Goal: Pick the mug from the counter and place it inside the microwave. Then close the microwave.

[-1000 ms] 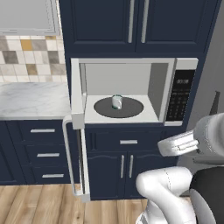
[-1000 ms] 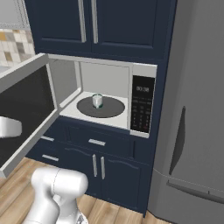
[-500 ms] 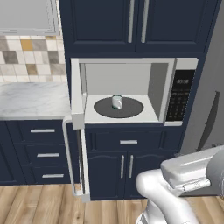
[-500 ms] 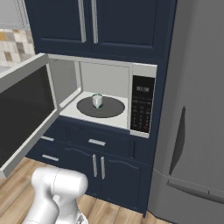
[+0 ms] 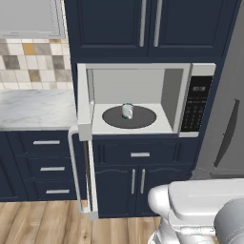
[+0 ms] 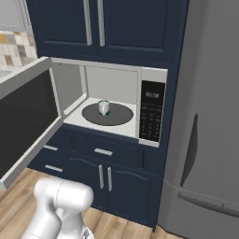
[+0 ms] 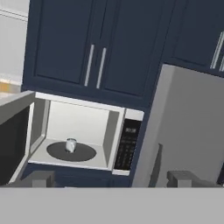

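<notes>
The white mug with its dark green rim stands upright on the dark round turntable inside the microwave. It appears again as the mug in the right base view and as the mug in the hand view. The microwave door hangs wide open to the left, its dark glass facing out. My gripper is open, far back from the microwave, with nothing between its fingertips. The marble counter lies to the left of the open door.
A tall grey fridge stands right of the microwave. Navy cabinets sit above it, with drawers and doors below. The open door's bar handle sticks out over the wooden floor.
The arm has swung down and to the right, away from the microwave door, leaving the right base view's left edge. The mug and the door stay put.
</notes>
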